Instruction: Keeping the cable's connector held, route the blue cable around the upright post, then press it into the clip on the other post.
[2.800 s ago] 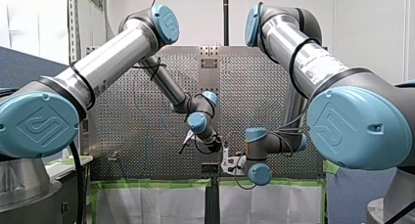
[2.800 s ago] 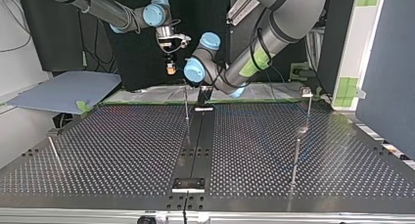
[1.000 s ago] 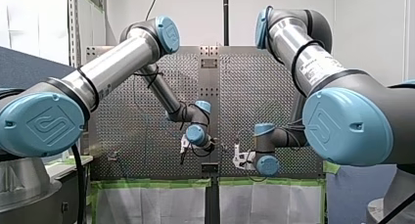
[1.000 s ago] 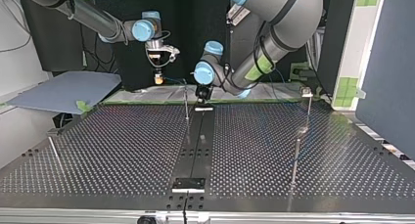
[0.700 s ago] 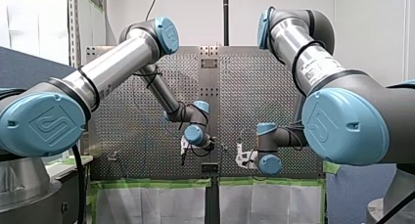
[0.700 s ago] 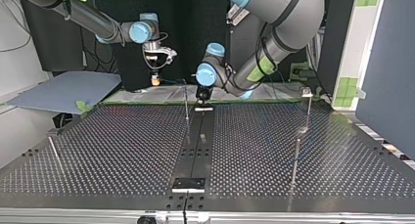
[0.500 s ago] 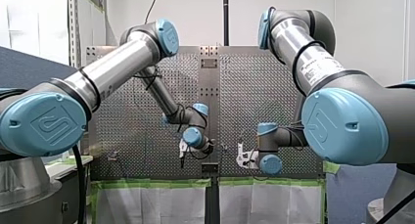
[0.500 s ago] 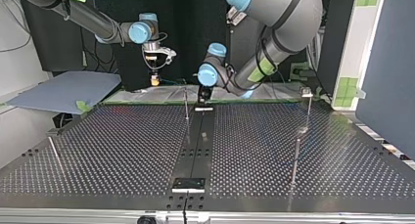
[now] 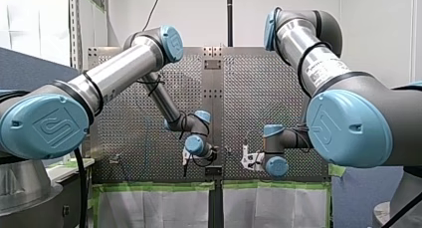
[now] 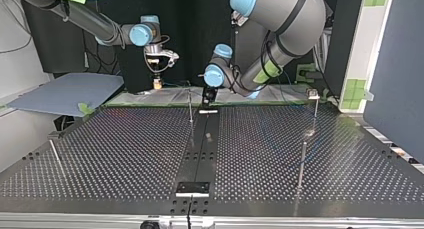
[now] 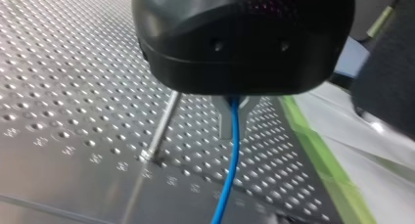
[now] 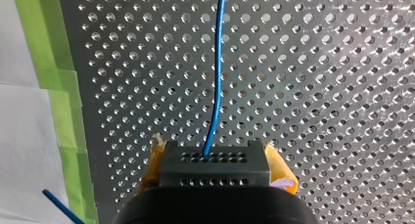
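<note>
Right gripper (image 12: 214, 159) pinches the blue cable — left gripper (image 11: 234, 117) clamps the connector near the upright post (image 11: 161, 125); sweep round that post — keep slack out.

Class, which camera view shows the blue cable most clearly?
The right wrist view: the blue cable runs unobstructed from the gripper's fingers across the table. The left wrist view shows a shorter stretch; in the front and top views it is too small to make out.
</note>
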Available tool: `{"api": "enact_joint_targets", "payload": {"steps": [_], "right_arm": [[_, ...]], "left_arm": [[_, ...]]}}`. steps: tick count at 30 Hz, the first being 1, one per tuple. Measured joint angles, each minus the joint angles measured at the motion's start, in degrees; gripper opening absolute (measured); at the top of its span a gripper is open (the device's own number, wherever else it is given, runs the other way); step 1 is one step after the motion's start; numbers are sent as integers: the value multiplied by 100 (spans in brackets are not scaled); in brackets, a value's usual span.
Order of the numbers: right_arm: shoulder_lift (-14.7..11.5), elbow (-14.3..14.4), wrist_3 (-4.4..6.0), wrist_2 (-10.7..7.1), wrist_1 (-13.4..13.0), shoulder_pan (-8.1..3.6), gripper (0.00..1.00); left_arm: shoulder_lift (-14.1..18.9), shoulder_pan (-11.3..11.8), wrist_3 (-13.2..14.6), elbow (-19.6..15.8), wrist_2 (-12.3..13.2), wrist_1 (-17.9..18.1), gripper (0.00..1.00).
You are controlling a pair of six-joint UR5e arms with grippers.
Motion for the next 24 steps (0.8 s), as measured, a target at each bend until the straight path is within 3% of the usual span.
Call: {"api": "enact_joint_targets", "payload": {"steps": [7, 24], "right_arm": [[4, -115, 32, -93, 24, -112, 0], [58, -205, 73, -183, 104, -432, 0]], "left_arm": [[-33, 80, -334, 3, 325, 169, 0], [-145, 185, -495, 3, 446, 594, 0]]}}
